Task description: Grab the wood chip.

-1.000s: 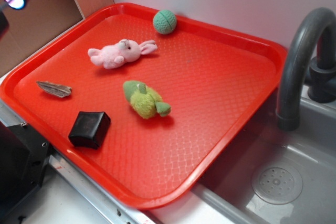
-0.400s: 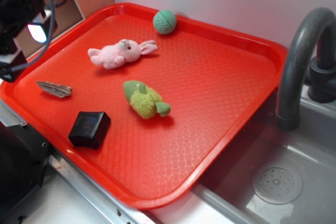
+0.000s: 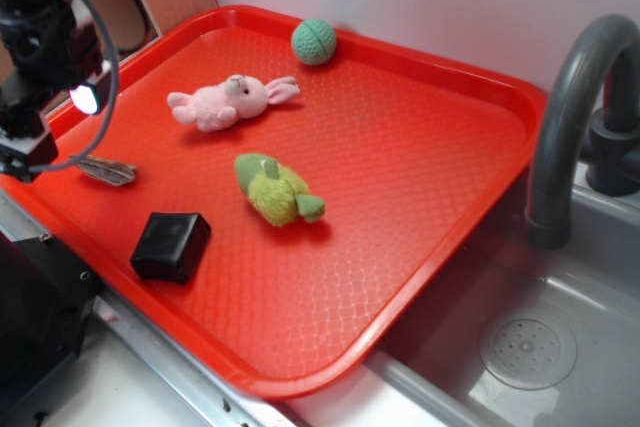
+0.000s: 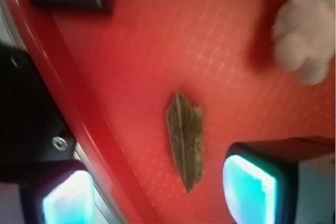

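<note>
On the red tray, five loose things are lying: one wood chip, one pink plush bunny, one green plush toy, one green knitted ball and one black square box. The tray is holding all of them; a grey sink with one dark faucet is sitting just beside its right edge. The wood chip is lying flat near the tray's left rim, between the bunny and the box, touching neither. The gripper is hanging over that left edge with its fingers spread apart, one on each side of the chip in the wrist view, holding nothing. In the exterior view the arm and its cable are covering part of the chip's left end.
</note>
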You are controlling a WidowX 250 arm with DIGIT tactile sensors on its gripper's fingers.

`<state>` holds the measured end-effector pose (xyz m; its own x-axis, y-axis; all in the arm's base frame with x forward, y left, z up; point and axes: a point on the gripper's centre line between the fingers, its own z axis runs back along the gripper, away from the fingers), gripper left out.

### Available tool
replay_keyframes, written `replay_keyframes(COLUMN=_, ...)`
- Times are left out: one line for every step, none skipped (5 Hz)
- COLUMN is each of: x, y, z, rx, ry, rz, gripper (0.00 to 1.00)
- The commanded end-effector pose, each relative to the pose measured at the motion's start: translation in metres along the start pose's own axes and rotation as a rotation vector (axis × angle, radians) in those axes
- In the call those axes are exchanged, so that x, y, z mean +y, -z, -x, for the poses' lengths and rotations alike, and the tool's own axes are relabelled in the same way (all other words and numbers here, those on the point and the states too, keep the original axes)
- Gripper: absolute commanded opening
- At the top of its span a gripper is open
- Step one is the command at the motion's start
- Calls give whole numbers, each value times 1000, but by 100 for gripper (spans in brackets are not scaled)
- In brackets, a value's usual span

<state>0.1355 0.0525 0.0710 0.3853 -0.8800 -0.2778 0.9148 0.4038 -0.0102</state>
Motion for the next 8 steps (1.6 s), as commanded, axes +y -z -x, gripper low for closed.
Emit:
replay_keyframes(x=10, y=27, z=5, rx=117, ry=-86, rz=40, gripper=100)
replay_keyframes(x=12, y=39, z=5, rx=152, ry=-103, rz=55, gripper=100)
replay_keyframes(x=10, y=49, z=1, rx=200, ry=-100, rz=72, gripper=100)
replay_keyframes(x=10, y=57, z=1, rx=207, ry=-105, rz=81, gripper=100)
replay_keyframes(x=13, y=62, z=7, rx=217, ry=-162, rz=87, gripper=85)
replay_keyframes(x=16, y=67, z=10, rx=238, ry=-196, rz=90, gripper=0)
replay_keyframes(x=19, y=69, z=11, rx=233, ry=-216, rz=92, gripper=0)
replay_keyframes(x=22, y=71, z=6, rx=236, ry=-217, rz=96, gripper=0)
